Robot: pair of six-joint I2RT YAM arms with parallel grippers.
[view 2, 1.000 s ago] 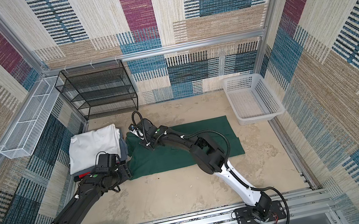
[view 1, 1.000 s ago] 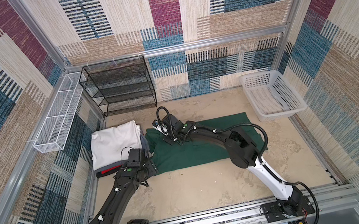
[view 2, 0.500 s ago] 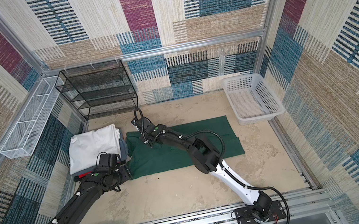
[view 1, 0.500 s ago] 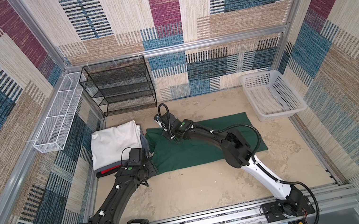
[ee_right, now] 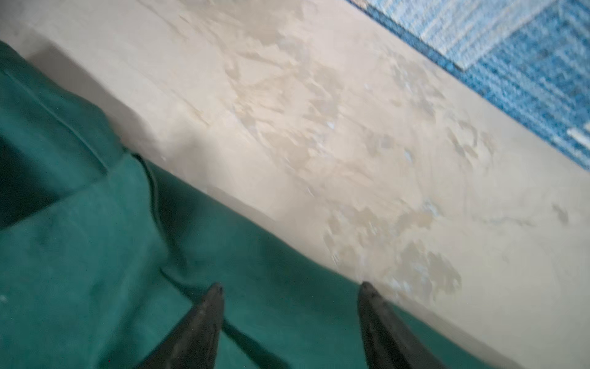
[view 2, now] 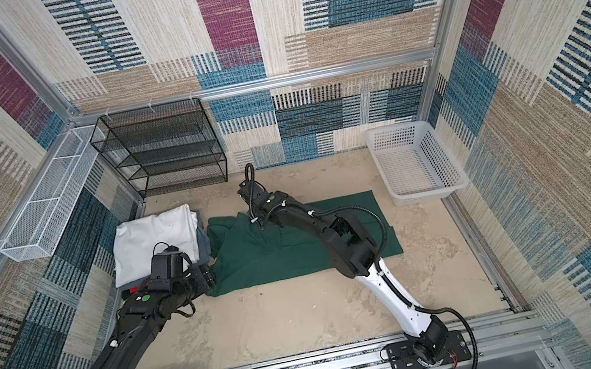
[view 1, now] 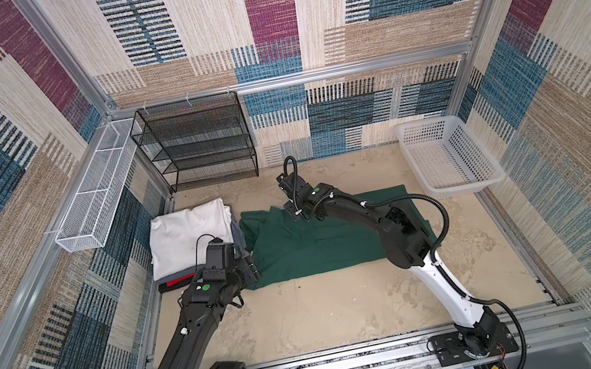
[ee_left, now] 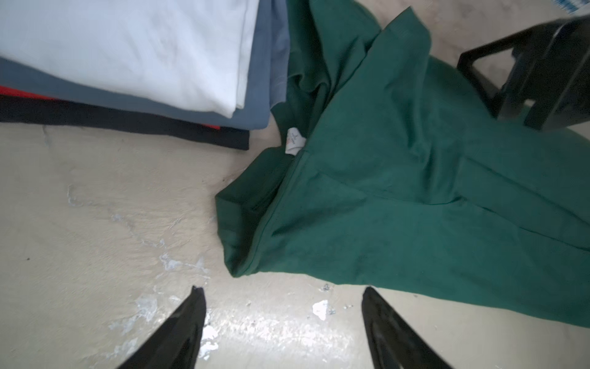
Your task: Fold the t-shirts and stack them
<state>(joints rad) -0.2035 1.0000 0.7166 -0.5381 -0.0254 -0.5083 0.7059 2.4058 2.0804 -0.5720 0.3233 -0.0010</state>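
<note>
Since a second ago the right gripper (ee_right: 290,287) has let go of the green shirt (view 1: 316,243) and shifted along its far edge. Its fingers are now spread above the cloth, holding nothing. The green shirt lies on the table (view 1: 308,314), rumpled at its left end with the label (ee_left: 295,140) showing. It lies just beside the stack: white shirt (view 1: 187,233) on grey shirt (ee_left: 255,96) on black-and-red shirt (ee_left: 127,118). The left gripper (ee_left: 281,290) hovers empty, fingers spread, over bare table near the green shirt's near-left corner.
</note>
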